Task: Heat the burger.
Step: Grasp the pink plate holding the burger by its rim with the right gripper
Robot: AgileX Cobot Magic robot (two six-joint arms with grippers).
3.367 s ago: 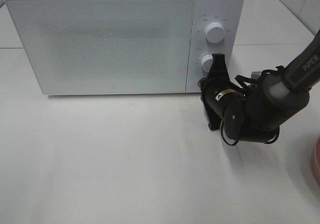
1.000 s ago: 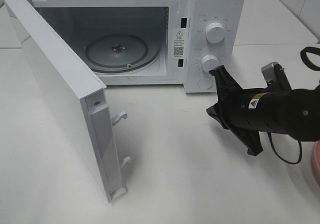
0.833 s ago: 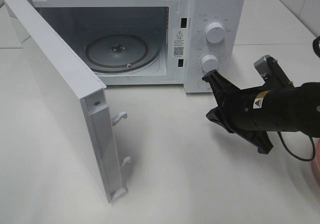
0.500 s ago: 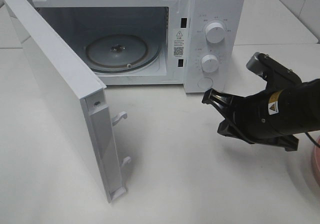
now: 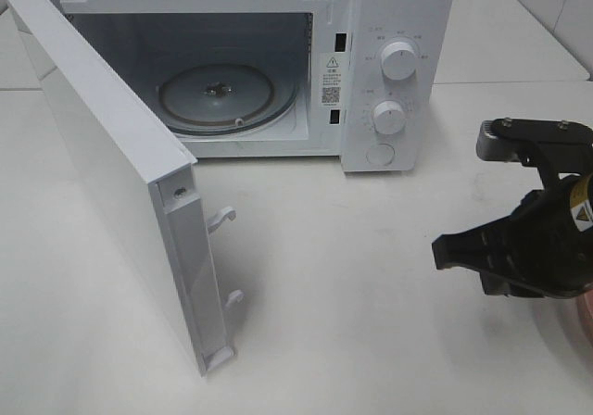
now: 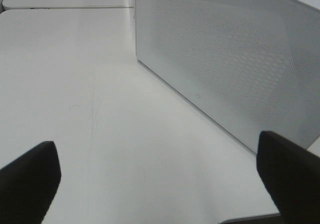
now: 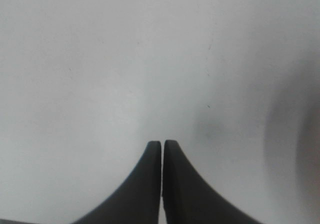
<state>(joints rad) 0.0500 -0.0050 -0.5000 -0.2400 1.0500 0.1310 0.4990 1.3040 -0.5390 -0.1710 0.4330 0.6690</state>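
Beyond the left gripper, the microwave (image 5: 398,17) stands open (turntable (image 5: 218,95) bare). The right gripper's jaws are pressed together; better to spread them before approaching the burger.

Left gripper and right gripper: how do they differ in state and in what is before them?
The left gripper is open wide; the right gripper is shut, jaws together. The left gripper faces the open microwave door; the right gripper faces only the table. Both hold nothing.
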